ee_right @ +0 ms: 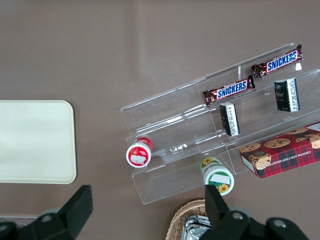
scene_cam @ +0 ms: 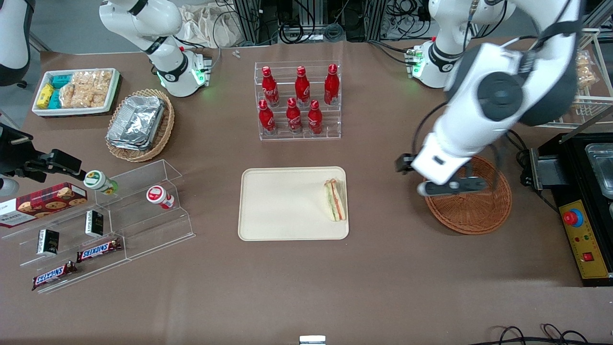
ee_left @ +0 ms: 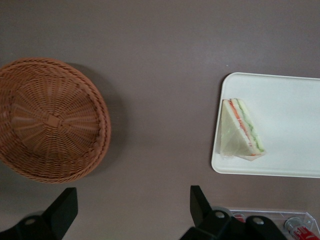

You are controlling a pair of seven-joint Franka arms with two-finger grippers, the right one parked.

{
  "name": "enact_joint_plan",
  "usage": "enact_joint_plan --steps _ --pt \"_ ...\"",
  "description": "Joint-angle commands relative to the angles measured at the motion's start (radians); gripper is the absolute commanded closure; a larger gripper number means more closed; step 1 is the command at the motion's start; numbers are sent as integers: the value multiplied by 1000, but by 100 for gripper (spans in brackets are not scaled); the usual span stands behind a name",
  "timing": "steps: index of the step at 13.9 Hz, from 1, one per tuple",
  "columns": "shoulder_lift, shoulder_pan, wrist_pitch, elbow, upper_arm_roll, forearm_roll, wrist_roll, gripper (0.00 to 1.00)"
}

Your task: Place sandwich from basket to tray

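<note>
The sandwich (scene_cam: pixel 335 199) (ee_left: pixel 240 130), a pale bread wedge with orange and green filling, lies on the cream tray (scene_cam: pixel 282 206) (ee_left: pixel 290 125), close to the tray edge that faces the basket. The reddish-brown woven basket (scene_cam: pixel 471 208) (ee_left: pixel 50 120) sits toward the working arm's end of the table with nothing in it. My left gripper (scene_cam: pixel 452 187) (ee_left: pixel 132 207) hangs open above the basket's rim nearest the tray. Its black fingers (ee_left: pixel 200 200) stand wide apart with only bare table between them.
A clear rack of red bottles (scene_cam: pixel 298 103) stands farther from the front camera than the tray. A tan oval basket with foil containers (scene_cam: pixel 140 123), a white bin of snacks (scene_cam: pixel 76 91) and a clear stepped shelf (scene_cam: pixel 105 225) lie toward the parked arm's end. A black control box (scene_cam: pixel 582 211) sits beside the basket.
</note>
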Motion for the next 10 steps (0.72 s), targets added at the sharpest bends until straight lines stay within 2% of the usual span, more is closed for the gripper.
enact_joint_plan --steps 1,6,9,10 --pt "-90 112 -80 -31 -9 -57 122 0" --pt "-197 215 -134 -93 -5 -54 209 0" --pt "-269 218 -122 -178 -5 43 271 0" --pt "-294 220 -119 -201 -5 46 292 0"
